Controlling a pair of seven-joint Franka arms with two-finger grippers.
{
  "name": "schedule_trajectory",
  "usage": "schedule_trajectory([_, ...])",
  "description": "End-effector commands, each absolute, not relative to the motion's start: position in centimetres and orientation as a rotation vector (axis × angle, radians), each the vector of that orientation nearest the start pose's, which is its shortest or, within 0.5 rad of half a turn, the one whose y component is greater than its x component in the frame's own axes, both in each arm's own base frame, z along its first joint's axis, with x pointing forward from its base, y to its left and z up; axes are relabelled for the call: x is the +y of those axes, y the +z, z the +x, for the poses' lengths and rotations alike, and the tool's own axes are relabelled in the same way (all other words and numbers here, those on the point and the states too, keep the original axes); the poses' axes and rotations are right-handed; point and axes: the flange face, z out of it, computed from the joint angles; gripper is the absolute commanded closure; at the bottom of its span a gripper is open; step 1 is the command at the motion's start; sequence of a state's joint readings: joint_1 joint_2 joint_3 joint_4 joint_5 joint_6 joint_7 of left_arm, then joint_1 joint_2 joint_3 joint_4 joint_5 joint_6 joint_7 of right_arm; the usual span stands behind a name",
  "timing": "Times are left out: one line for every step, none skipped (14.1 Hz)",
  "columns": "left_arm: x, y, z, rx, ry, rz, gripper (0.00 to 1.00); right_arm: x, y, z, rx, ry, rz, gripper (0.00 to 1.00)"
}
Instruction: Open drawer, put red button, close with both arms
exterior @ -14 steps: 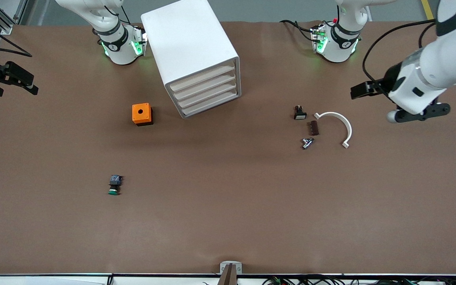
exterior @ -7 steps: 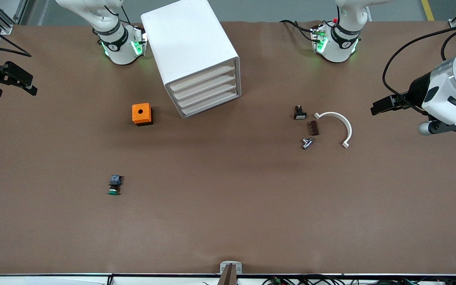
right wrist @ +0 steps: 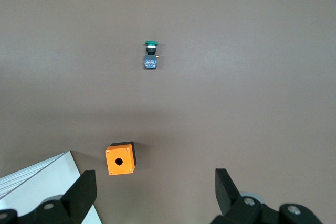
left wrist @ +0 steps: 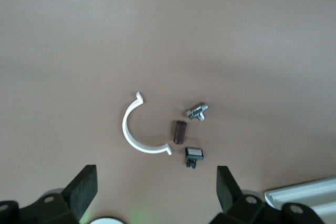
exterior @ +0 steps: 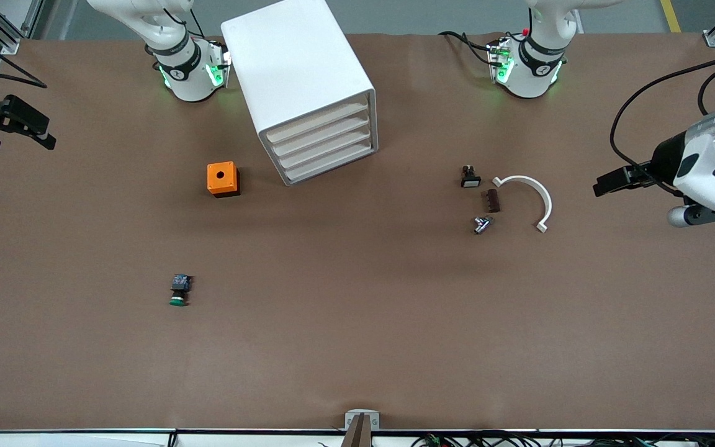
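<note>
**Cabinet shut, both end effectors raised at the surface's ends**

All 4 drawers (exterior: 323, 144) are seen pushed in on the white cabinet (exterior: 298, 77), which stands at the edge of the surface (exterior: 357, 347) where the robot bases are. No red button can be found; only a green-capped button (exterior: 179, 290) is seen, lying toward the right arm's end, nearer the camera than the orange box (exterior: 223, 179). A white curved clip (exterior: 534, 197), a brown block (exterior: 492, 200), a small switch (exterior: 470, 177) and a metal fitting (exterior: 481, 224) are grouped toward the left arm's end. The left end effector (left wrist: 157, 192) is held above that end, fingers apart and empty. The right end effector (right wrist: 155, 195) is held above its own end, fingers likewise apart and empty.
</note>
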State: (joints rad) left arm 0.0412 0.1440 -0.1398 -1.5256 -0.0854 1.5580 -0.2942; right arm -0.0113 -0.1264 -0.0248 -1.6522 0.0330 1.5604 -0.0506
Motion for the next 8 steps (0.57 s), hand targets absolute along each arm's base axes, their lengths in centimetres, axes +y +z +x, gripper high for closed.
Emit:
schedule_trajectory([-5.3,56.4,58.7,-0.312,0.109,-3.193,0.00,-1.7,66.0,51.2,-0.004,-0.076,-3.112,0.00])
schedule_trajectory([-4.9,56.5,59.1,-0.324,0.075,-3.196,0.00,-1.7,66.2,51.2,-0.004,-0.080,-3.112,0.00])
schedule_trajectory([-4.9,56.6,59.3,-0.325,0.053,-3.198,0.00,-1.7,66.3,51.2,-0.007,-0.085,-3.112,0.00])
schedule_trajectory([-4.7,56.7,59.4,-0.331,0.028,-3.200,0.00,-1.6,66.4,51.2,-0.011,-0.088,-3.114,0.00])
schedule_trajectory([-4.7,56.8,59.6,-0.335,0.004,-3.203,0.00,-1.6,66.5,51.2,-0.011,-0.090,-3.117,0.00])
schedule_trajectory([-4.7,56.8,59.8,-0.339,-0.015,-3.206,0.00,-1.7,66.5,51.2,-0.013,-0.089,-3.131,0.00])
schedule_trajectory([-4.6,57.0,59.9,-0.343,-0.035,-3.207,0.00,-1.7,66.5,51.2,-0.015,-0.087,-3.138,0.00])
schedule_trajectory([-4.6,57.0,59.9,-0.341,-0.042,-3.208,0.00,-1.7,66.4,51.2,-0.015,-0.082,-3.139,0.00])
